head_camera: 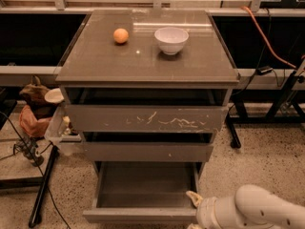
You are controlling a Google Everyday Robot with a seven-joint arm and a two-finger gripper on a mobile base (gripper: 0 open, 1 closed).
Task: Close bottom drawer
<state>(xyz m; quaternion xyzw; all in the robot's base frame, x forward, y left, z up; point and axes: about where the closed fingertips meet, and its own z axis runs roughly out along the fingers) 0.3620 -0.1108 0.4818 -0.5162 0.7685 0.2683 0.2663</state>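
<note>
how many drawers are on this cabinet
3, stacked: the top drawer with white scratches, the middle drawer under it, and the bottom drawer pulled open, with the hand at its front right corner.

The bottom drawer (133,215) sits at the lower centre of the frame, the lowest of the cabinet's three: a wide, shallow grey-brown tray with a plain, narrow, handleless front running level along the bottom edge of the picture. It stands pulled well out towards the camera, so that its flat floor and low side walls show from above, with its rear part lying in shadow under the middle front. The gripper (195,206) is at the drawer's front right corner, low in the frame and partly cut off by the bottom edge.
</note>
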